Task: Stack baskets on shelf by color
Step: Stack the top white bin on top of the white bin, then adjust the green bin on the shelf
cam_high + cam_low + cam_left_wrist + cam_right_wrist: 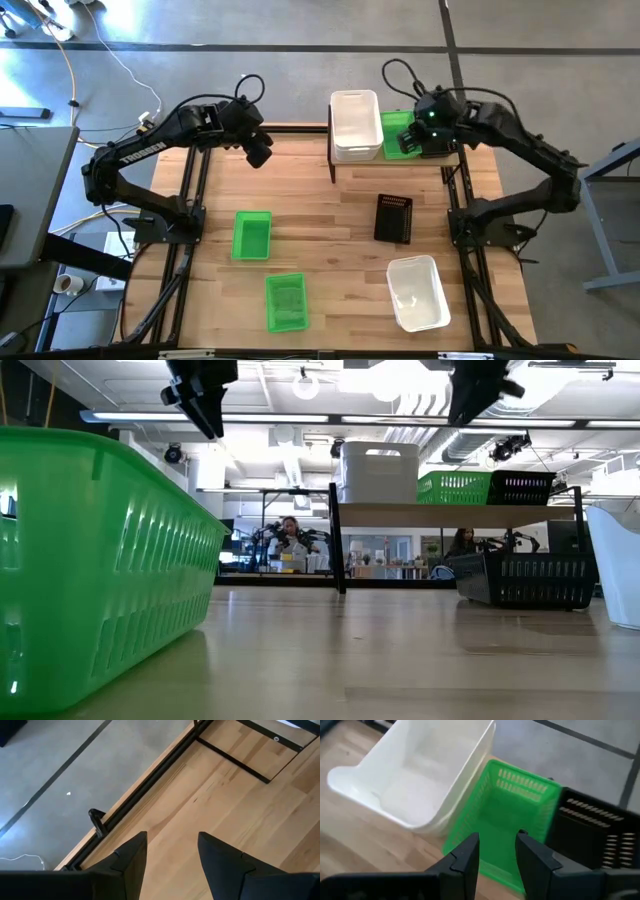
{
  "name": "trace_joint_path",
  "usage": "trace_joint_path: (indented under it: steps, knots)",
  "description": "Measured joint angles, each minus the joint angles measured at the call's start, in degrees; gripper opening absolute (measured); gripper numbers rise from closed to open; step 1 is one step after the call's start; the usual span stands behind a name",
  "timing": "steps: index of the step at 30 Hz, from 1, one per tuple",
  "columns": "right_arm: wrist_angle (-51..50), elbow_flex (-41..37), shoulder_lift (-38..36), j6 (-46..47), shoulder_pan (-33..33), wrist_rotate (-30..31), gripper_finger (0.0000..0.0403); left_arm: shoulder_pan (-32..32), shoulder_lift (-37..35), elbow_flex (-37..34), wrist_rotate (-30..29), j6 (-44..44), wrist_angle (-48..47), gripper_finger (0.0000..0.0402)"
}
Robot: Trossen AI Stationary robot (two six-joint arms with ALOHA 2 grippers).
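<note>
The shelf point(400, 158) stands at the table's far edge, right of centre. On it sit, side by side, a white basket point(355, 125), a green basket point(396, 130) and a black basket point(600, 840). On the tabletop rest two green baskets point(251, 235) point(286, 302), a black basket point(393, 218) and a white basket point(417, 292). My right gripper point(497, 851) hovers open above the shelf, over the green basket point(515, 810), high clear of it in the low view point(480, 390). My left gripper point(172, 852) is open, raised above the table's far-left part point(258, 150).
The table's black frame rail point(150, 775) runs along the far edge under my left gripper. The arms' bases stand on the left point(165, 225) and right point(480, 225) sides. Bare wood lies in the middle point(320, 215). People sit at desks in the room beyond point(290, 545).
</note>
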Motion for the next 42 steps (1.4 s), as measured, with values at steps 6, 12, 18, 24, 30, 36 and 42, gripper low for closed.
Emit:
trace_joint_path:
  steps: [6,12,18,24,30,36,42]
  knots:
    - [13.90,-10.64,0.08,2.30,-0.77,-1.05,0.0112,-0.04,0.00,0.00,1.62,-0.91,-0.04,0.0168]
    - [20.89,-15.83,1.68,4.81,-0.77,-1.42,0.0112,-0.09,0.00,0.00,5.91,-2.49,-1.48,0.0168]
    - [22.66,-16.16,4.09,4.79,-0.79,-4.32,0.0112,-1.03,0.00,0.00,6.02,-2.56,-2.79,0.0168]
    - [23.09,-16.16,4.88,5.23,0.08,-6.19,0.0112,-2.12,0.00,0.02,5.98,-1.31,-2.95,0.0168]
    - [20.00,-13.83,4.88,6.64,0.79,-4.38,0.0112,-2.40,0.00,0.02,5.88,-1.06,-3.78,0.0168]
    - [7.93,-8.19,4.85,9.23,0.90,-0.37,0.0112,-2.38,0.00,0.02,5.80,-0.44,-3.78,0.0168]
    - [6.16,-6.45,5.13,10.09,-0.02,-3.72,0.0112,-2.38,0.00,0.02,5.80,-0.53,-3.80,0.0168]
